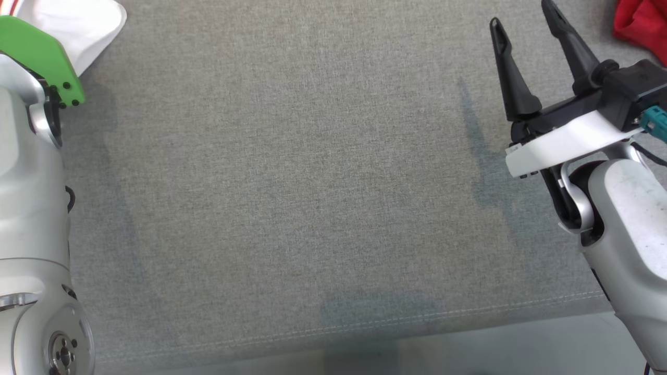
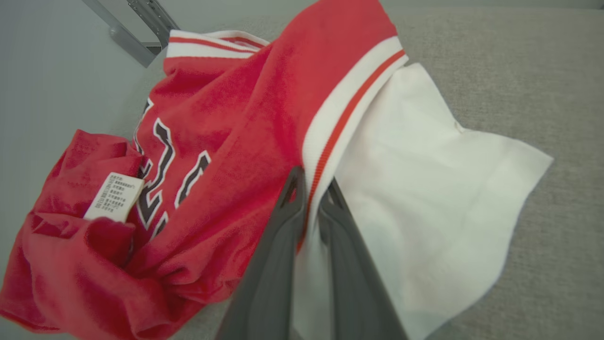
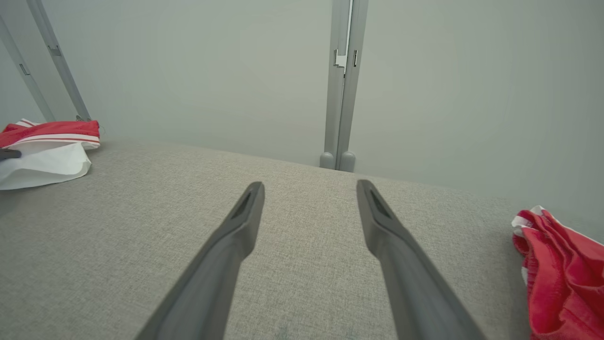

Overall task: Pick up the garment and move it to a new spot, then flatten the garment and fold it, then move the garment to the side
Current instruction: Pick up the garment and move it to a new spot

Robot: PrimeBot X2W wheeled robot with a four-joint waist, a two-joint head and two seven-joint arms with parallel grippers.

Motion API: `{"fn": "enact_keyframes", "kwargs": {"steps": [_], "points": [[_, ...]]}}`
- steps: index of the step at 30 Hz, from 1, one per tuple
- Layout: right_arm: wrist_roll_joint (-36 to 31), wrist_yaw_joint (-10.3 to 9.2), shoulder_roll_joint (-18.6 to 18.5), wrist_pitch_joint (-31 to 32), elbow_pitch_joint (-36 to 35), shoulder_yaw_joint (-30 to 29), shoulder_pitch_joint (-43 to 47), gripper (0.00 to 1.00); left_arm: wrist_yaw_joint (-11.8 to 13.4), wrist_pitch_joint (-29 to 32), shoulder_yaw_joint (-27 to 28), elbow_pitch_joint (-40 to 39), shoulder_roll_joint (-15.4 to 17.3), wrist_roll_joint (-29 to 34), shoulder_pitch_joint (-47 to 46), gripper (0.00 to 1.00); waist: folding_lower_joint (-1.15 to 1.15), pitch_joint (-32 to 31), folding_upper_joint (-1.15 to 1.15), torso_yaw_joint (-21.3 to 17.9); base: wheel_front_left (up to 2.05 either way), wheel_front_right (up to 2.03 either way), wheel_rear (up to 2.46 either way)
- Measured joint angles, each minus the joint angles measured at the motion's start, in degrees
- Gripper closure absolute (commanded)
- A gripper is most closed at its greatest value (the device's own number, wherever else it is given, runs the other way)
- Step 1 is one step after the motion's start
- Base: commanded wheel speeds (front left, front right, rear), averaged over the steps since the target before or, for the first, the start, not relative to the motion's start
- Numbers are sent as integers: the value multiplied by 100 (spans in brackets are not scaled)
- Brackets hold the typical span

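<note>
Pinched striped hem of garment (image 2: 236,118) with left gripper (image 2: 310,198), jaws nearly shut; held right gripper (image 1: 521,18) wide open, empty. Probably not lifted yet. Pending: relocate, flatten, fold, set aside.

The left fingers (image 2: 276,255) clamp the garment (image 2: 226,118), while the right fingers (image 1: 513,78) stand spread wide.

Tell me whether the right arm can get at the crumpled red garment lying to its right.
Probably yes. The right gripper hovers with jaws open over the grey cloth surface, and only bare cloth lies between it and the crumpled red garment close beside it.
</note>
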Motion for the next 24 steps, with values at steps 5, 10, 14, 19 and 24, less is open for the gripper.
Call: {"fn": "enact_keyframes", "kwargs": {"steps": [5, 10, 14, 19, 24], "points": [[89, 44, 98, -130, 209, 35, 109, 0, -233, -235, -36, -1, -35, -64, -18, 100, -1, -292, 0, 19, 0, 0, 0], [143, 48, 180, -178, 399, 60, 252, 0, -449, -434, -20, -8, -30, -135, -65, 100, 0, -612, 0, 23, 0, 0, 0], [194, 47, 229, -205, 526, 74, 402, 0, -639, -555, -37, -18, -34, -223, -96, 100, -1, -867, 0, 18, 0, 0, 0], [234, 47, 242, -235, 666, 67, 552, 0, -942, -719, -125, -48, -192, -265, -120, 100, -1, -1173, 0, 0, 0, 0, 0], [247, 47, 334, -278, 757, 74, 626, 0, -1189, -870, -353, -153, -400, -302, -125, 100, -1, -1455, 0, -47, 0, 0, 0]]}}
